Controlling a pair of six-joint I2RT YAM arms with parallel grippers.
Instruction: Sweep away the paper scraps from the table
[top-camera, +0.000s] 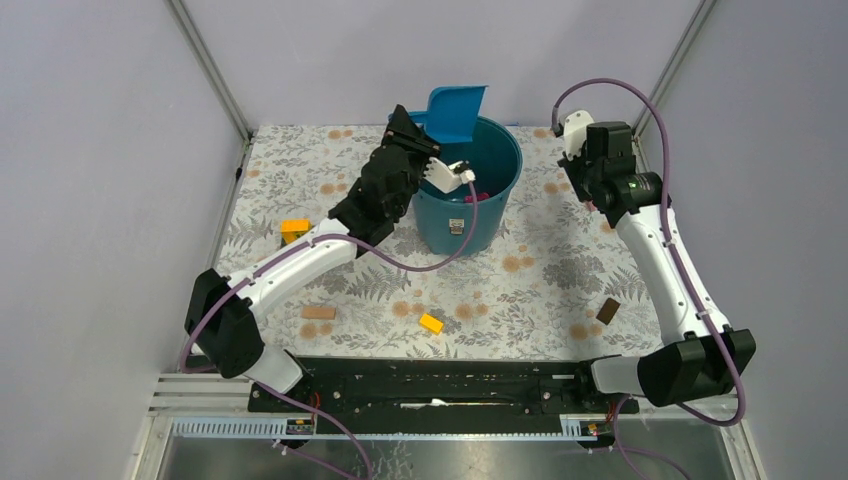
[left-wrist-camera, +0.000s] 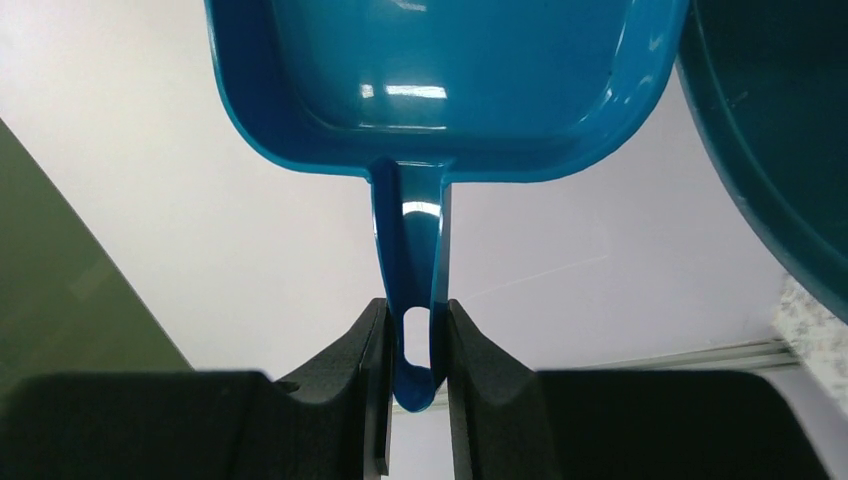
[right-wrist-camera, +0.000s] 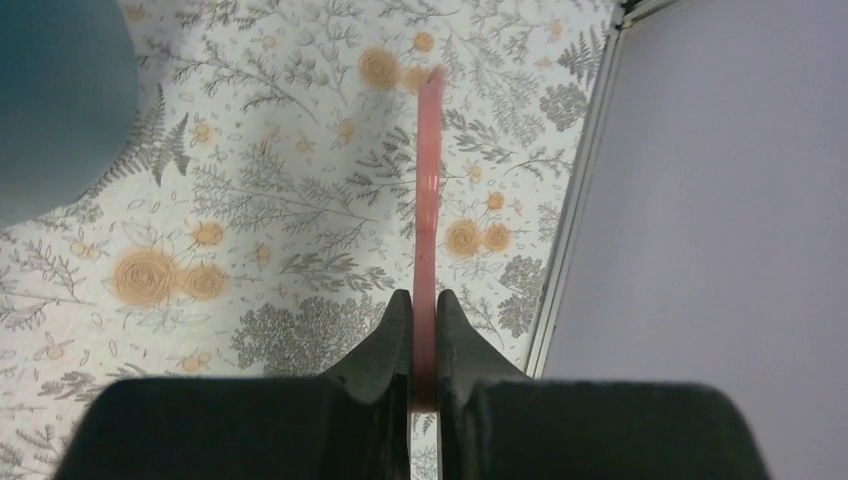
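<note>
Down at the near edge, the black rail carries both arm bases. Over on the left, the left gripper is up at the far rim of the teal bucket with a blue dustpan tipped above it. From overhead you can't judge the grip. The wrist camera can: both fingers are pressed flat against the pan's slotted handle, clamped on it, with the bucket's curved wall at the right edge of that shot. Now the task's own thing. One magenta-pink paper scrap shows down inside the bucket, and only the overhead view catches it. Across to the right, the arm is raised by the far right corner of the table, its fingers hidden from above. Its own camera fills that in: the right gripper is closed tight on a thin pink strip, seen edge-on and pointing out over the floral top beside the table's right edge. What the strip is, I can't tell. Scattered on the table, well apart: a yellow brick on the left, a tan block and an orange block nearer the rail, and a brown block by the right arm.
</note>
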